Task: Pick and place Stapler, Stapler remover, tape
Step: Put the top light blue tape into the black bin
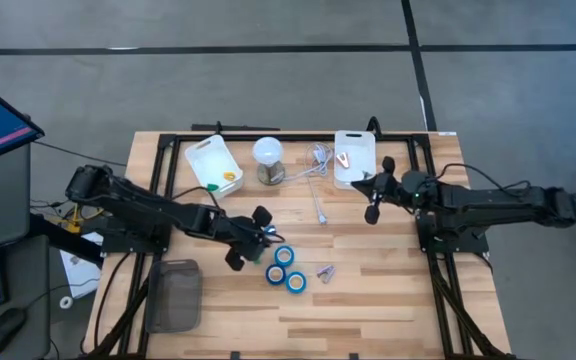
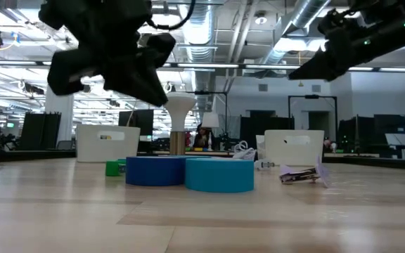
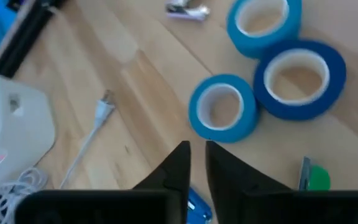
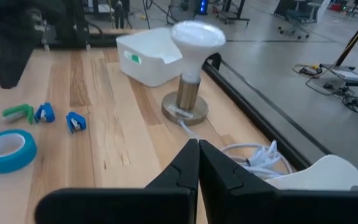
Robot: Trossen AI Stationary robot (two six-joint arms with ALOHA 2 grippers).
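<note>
Currently the left gripper is held above the surface beside the tape, fingers slightly parted, nothing gripped; the right gripper is closed, empty.

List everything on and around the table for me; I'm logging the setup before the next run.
tape rolls: three, blue, clustered mid-table.
small folded metal piece: one, silvery purple, just right of the rolls.
small staplers or stapler removers: two blue and one green, by the left arm's tip.
lamp: one, white dome on a metal base, far centre.
cable: one, white, running from the lamp toward the middle.
left bin: one, white, far left; something yellow and green inside.
right bin: one, white, far right; something orange inside.
plastic tray: one, dark, near-left corner.
table: one, light wood.
left gripper: dark, beside the rolls, holding nothing.
right gripper: dark, jaws shut, near the right bin.
</note>
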